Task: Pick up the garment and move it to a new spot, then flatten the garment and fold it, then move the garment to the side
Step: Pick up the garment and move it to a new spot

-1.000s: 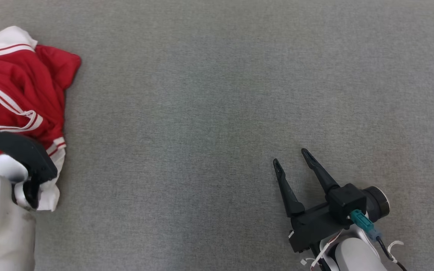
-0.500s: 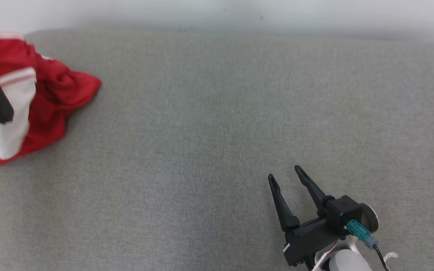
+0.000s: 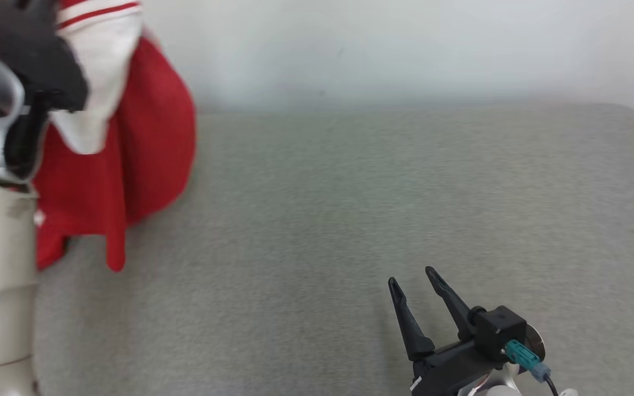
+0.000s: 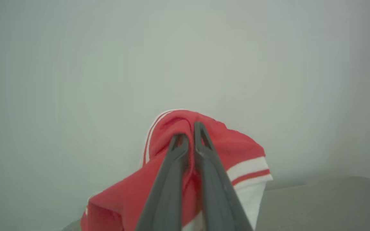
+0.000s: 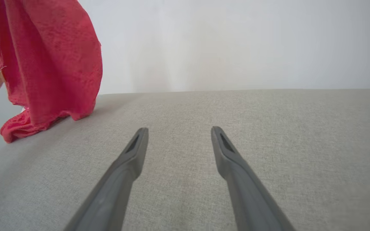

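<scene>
1. Hanging far left, the red-and-white garment [image 3: 152,143] is pinched in the left gripper [image 4: 189,130], hem near the grey surface [image 3: 350,220] — the pick-up-and-move step, I judge.
2. Lower right, the right gripper [image 3: 410,275] gapes empty; next, likely — carry the garment to a fresh spot.

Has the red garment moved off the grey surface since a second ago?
Yes. The red garment lay crumpled on the grey surface; now it hangs raised from the shut left gripper, only its lower end near that surface.
</scene>
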